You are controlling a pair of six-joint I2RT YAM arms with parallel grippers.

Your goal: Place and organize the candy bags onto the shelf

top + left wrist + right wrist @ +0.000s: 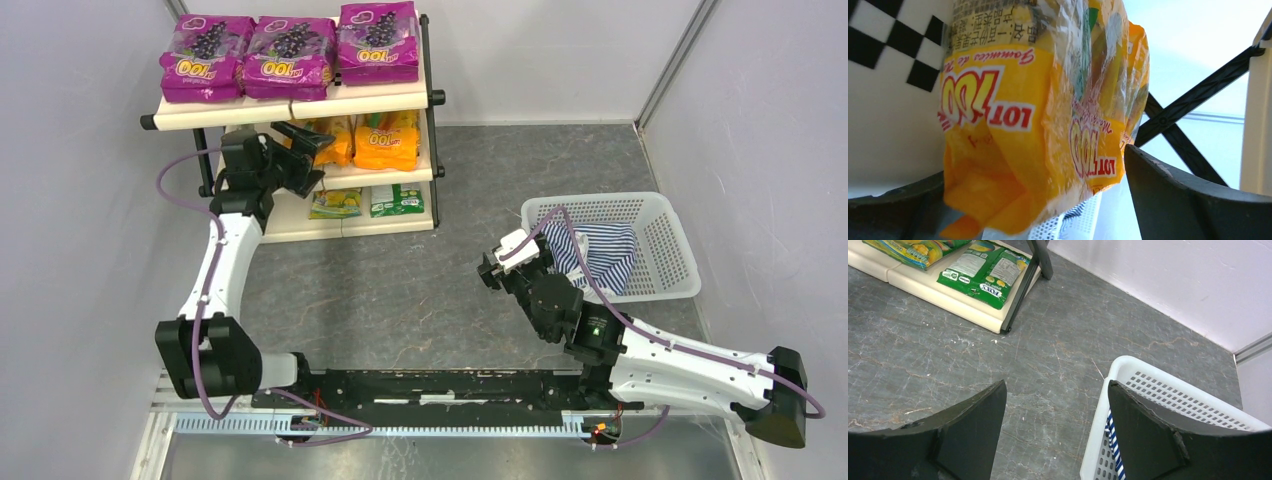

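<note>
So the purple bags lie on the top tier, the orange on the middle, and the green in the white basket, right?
Not the green bags: they lie on the bottom tier of the shelf, as the top external view shows. The basket holds a striped cloth. The rest is right.

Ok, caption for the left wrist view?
An orange bag between the spread left fingers, checkered shelf edge at upper left.

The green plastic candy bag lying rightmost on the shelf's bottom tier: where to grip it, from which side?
Likely its front edge, jaws coming low from the shelf's open front: the green plastic candy bag lies flat near the cream bottom tier's front lip, with the middle tier overhead.
</note>
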